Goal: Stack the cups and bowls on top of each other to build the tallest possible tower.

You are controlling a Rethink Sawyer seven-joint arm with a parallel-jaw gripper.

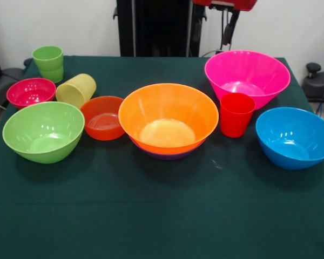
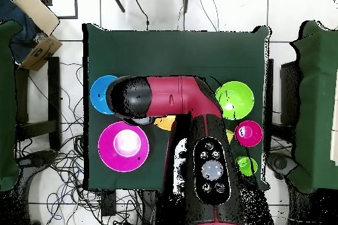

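The big orange bowl (image 1: 168,118) sits nested in the purple bowl (image 1: 167,155) at the table's middle; only a sliver of the orange bowl (image 2: 165,123) shows under the arm from overhead. Left of it stand the small red-orange bowl (image 1: 102,117), the lime-green bowl (image 1: 43,131) (image 2: 236,99) and the small magenta bowl (image 1: 31,91) (image 2: 249,132). The pale yellow cup (image 1: 75,90) lies on its side. The green cup (image 1: 47,62) (image 2: 247,165) stands upright at the back. The red cup (image 1: 236,114) stands between the pink bowl (image 1: 247,77) (image 2: 122,146) and the blue bowl (image 1: 294,136) (image 2: 99,94). The red arm (image 2: 185,97) reaches over them, and the gripper is hidden.
A dark green cloth (image 1: 162,216) covers the table. A red part of the arm (image 1: 227,4) and a hanging cable (image 1: 229,27) show at the top edge. A cardboard box (image 2: 39,47) lies beside the table, and cables litter the floor.
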